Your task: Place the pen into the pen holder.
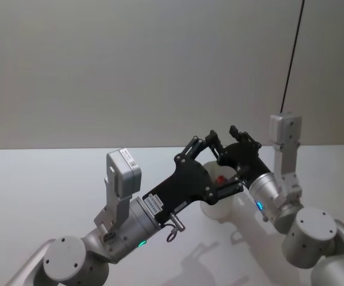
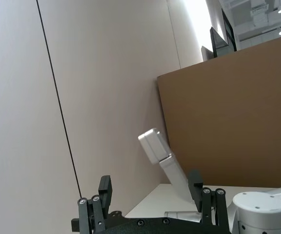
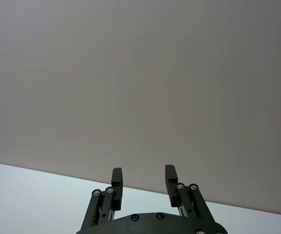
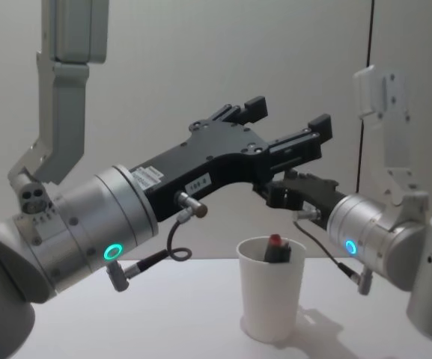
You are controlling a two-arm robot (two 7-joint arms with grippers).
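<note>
White pen holder [image 4: 271, 299] holds probably pen [image 4: 277, 249]; left gripper [image 4: 289, 123], right gripper [image 3: 143, 176] jaws apart.

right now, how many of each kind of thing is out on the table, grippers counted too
white paper cup: 1
pen, red-topped, standing inside the cup: 1
grippers, left and right, both open and raised above the cup: 2
total: 4

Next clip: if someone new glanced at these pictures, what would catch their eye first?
Probably the two black grippers raised close together above the table: the left gripper open and empty, the right gripper also open, just behind it. Below them stands the white pen holder on the table, with a dark pen with a red tip already inside, poking above the rim.
</note>
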